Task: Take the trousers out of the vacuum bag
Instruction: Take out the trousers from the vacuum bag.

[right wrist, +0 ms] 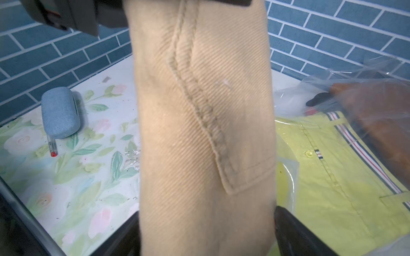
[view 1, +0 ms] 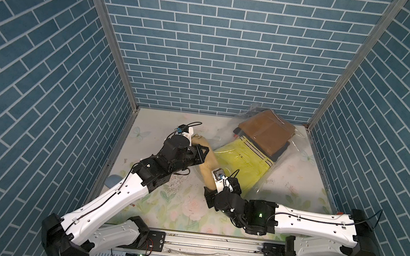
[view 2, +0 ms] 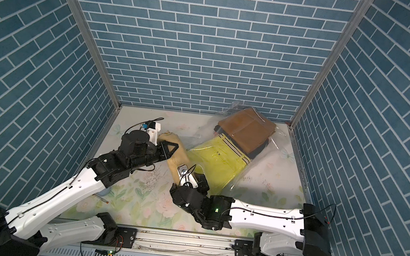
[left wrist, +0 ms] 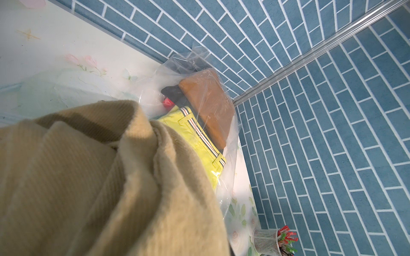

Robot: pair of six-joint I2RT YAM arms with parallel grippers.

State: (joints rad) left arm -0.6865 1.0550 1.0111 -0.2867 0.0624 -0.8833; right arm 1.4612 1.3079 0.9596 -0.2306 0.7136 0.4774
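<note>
Blue brick-pattern walls enclose a floral tabletop (view 1: 297, 181). In the far right corner the vacuum bag (view 1: 297, 147) holds lime-yellow trousers (view 1: 245, 159) and mustard-brown trousers (view 1: 266, 130). The left pincer (view 1: 202, 152) is clenched on the khaki trousers (view 1: 206, 160) beside the bag. The right pincer (right wrist: 206, 213) straddles them, released. Only the right wrist view shows the grey-blue case (right wrist: 60, 112) whole.

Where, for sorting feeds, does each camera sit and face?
Top views: overhead at the front, facing down on the table; left arm and right arm show.
Left wrist: on the left arm, facing the vacuum bag past the khaki trousers; no pincer shows.
Right wrist: facing along the khaki trousers; right pincer fingers flank them.
Shared: lime-yellow trousers in both wrist views.
</note>
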